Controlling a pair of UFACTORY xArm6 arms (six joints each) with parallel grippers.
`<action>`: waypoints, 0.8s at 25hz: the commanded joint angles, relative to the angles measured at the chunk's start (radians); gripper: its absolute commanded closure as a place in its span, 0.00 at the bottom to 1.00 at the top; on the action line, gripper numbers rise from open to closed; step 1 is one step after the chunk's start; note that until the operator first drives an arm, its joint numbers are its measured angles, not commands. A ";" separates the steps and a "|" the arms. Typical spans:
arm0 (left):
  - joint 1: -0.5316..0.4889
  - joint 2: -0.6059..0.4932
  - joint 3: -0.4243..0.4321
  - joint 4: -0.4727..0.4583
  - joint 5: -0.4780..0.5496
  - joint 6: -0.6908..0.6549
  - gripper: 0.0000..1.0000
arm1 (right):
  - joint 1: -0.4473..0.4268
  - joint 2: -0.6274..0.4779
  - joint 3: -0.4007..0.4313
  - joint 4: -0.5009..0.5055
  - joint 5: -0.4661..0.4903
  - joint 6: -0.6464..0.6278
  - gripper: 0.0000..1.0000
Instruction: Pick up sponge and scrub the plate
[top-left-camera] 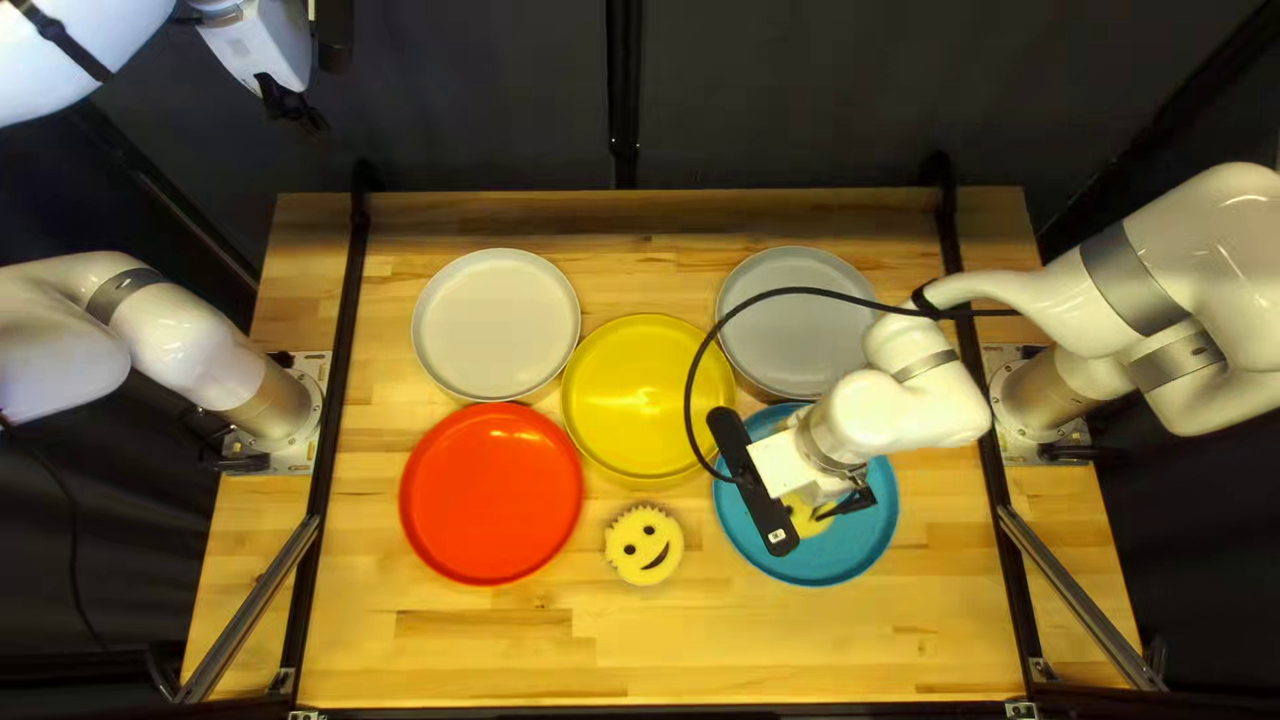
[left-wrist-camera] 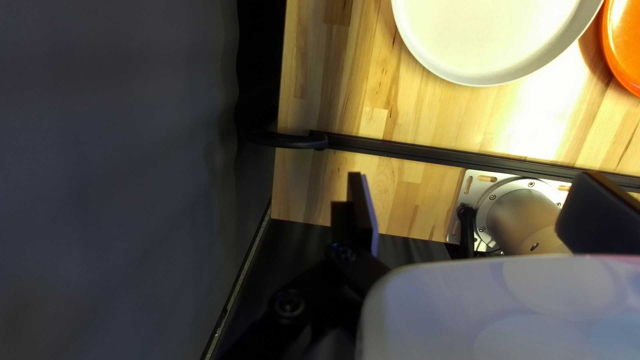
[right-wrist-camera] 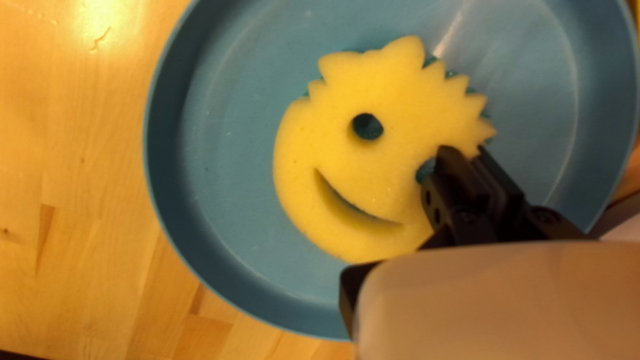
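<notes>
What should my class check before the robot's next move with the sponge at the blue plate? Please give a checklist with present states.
1. Yellow smiling-face sponge inside the round blue plate: ok.
2. Right tool at the sponge, beside one of its eye holes: ok.
3. Sponge firmly gripped: cannot tell; the tool hides the contact.
4. Plate steadied by the left tool: not ok; that tool is open, away from the plate.
5. Spare yellow smiling sponge outside the blue plate: ok; it lies on the wooden table.
6. Plate fully scrubbed: cannot tell.
</notes>
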 commanded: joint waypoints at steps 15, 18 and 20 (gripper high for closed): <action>0.000 0.000 0.000 0.000 0.000 0.000 0.00 | 0.130 0.006 -0.005 -0.018 0.021 0.123 1.00; 0.000 0.000 0.000 0.000 0.000 0.000 0.00 | 0.166 0.001 0.007 -0.023 0.020 0.162 1.00; 0.000 0.000 0.000 0.000 0.000 0.000 0.00 | 0.178 -0.008 0.021 -0.023 0.019 0.174 1.00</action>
